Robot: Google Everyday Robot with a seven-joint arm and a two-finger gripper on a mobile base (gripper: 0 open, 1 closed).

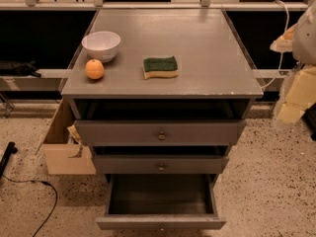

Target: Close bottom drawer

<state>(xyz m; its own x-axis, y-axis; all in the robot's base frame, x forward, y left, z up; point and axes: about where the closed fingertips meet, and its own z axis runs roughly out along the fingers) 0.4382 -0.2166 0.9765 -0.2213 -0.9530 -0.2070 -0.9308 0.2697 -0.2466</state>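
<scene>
Closest and blurred, at the right edge: pale yellowish shapes, probably the hand (296, 100), hanging beside the right side of the grey cabinet (247, 110), well above the height of the tabletop (197, 48) and well apart from every drawer; cannot tell whether apart or together

Low in the view, against the bottom edge: bottom drawer (160, 223), pulled far out of the cabinet, slim front panel foremost, dark grey box open to view behind it

Above and further back: middle drawer (133, 165), out only a little, small round knob (161, 167) at its centre. Over that: top drawer (123, 132), taller-fronted, likewise out a little, with a dark gap beneath the tabletop

Left of the cabinet, on the speckled floor (266, 181): open cardboard box (64, 157) right against the cabinet's side; black cable (37, 189) curling nearer the left edge

On the tabletop, toward its front: yellow sponge (160, 67) with green scouring face up, near the middle; orange (94, 69) at front left; white bowl (101, 45) just behind the orange, upright, very close to it

Beyond, across the back: pale rail (148, 6), darkness under it
</scene>
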